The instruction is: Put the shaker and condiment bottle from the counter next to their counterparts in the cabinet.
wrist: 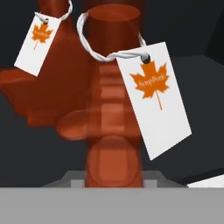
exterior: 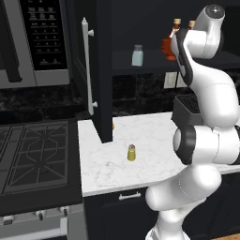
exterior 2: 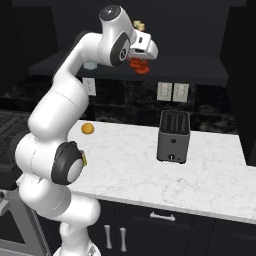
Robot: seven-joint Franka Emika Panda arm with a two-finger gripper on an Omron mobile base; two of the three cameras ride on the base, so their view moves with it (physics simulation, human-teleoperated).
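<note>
Red-orange glass sits close before me: the condiment bottle (wrist: 113,109) stands between my fingers, clamped narrow on its neck, its white maple-leaf tag (wrist: 157,98) hanging from a string. My gripper (exterior 2: 142,59) is up at the cabinet shelf (exterior: 154,63), where the matching bottle (wrist: 48,83) stands just beside mine, its own tag (wrist: 37,41) dangling. Further left on that shelf stands the pale blue-grey shaker (exterior: 137,55). Down on the marble counter (exterior: 154,136) the small yellow-olive shaker (exterior: 131,152) stands upright, near the open cabinet door (exterior: 101,70). A toaster (exterior 2: 173,136) sits on the counter, well apart from it.
</note>
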